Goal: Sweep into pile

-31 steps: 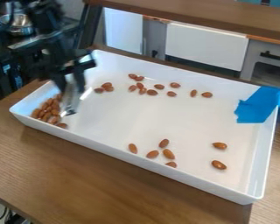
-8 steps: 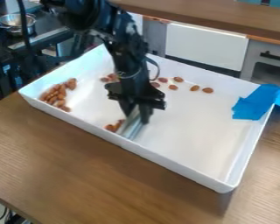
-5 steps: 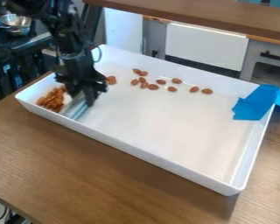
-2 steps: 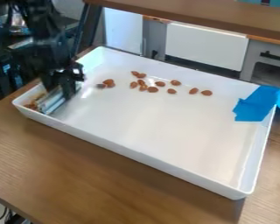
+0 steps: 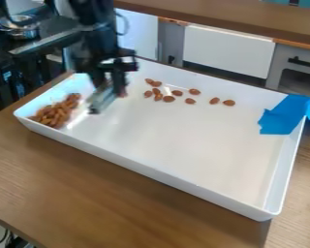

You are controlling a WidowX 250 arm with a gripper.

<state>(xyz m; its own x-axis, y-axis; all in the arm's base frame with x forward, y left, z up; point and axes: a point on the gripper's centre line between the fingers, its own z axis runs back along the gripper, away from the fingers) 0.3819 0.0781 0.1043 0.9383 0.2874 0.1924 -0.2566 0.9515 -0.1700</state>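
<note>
Almonds (image 5: 56, 114) look brown and oval, the end effector (image 5: 110, 84) seemingly gripping a silvery tool (image 5: 102, 100).

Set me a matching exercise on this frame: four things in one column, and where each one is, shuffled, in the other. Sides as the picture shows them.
Things
1. Heaped nuts
2. Scattered nuts
3. Blue piece
4. Sweeping tool

Places
A. Over the right-hand rim of the white tray
B. In the end effector
C. In the tray's left-hand end
D. Loosely strung out near the tray's far side

Right pairs: 1-C, 2-D, 3-A, 4-B
</note>
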